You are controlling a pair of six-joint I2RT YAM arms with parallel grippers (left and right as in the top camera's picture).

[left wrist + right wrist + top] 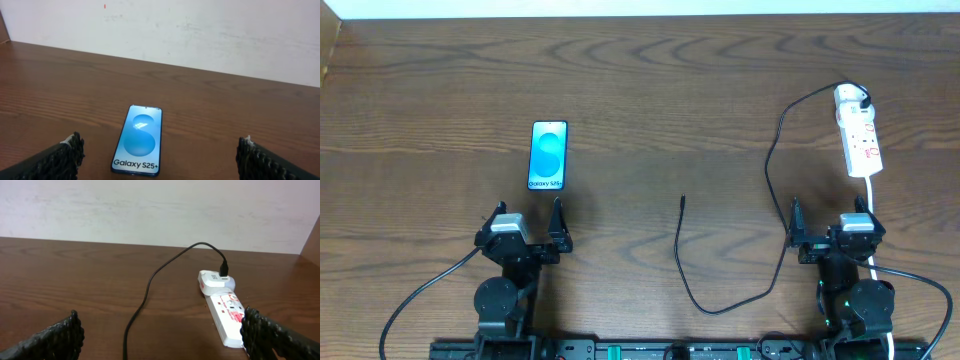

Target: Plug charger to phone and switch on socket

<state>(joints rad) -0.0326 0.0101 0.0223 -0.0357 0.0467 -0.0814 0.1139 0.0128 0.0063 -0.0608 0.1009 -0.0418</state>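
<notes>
The phone (548, 155) (138, 141) lies flat on the wooden table, its blue screen up, just ahead of my left gripper (528, 218) (159, 152), which stands open and empty. The socket (858, 130) (227, 312) is a white power strip at the right rear, ahead of my open, empty right gripper (832, 222) (161, 332). A white adapter (216, 281) sits plugged in at its far end. From it the black charger cable (775, 160) (150, 285) loops across the table; its plug tip (683, 199) lies free mid-table, between the two arms.
The socket's white cord (871, 195) runs back past the right arm. A pale wall (165, 30) bounds the table's far edge. A raised wooden edge (330, 50) borders the table at the far left.
</notes>
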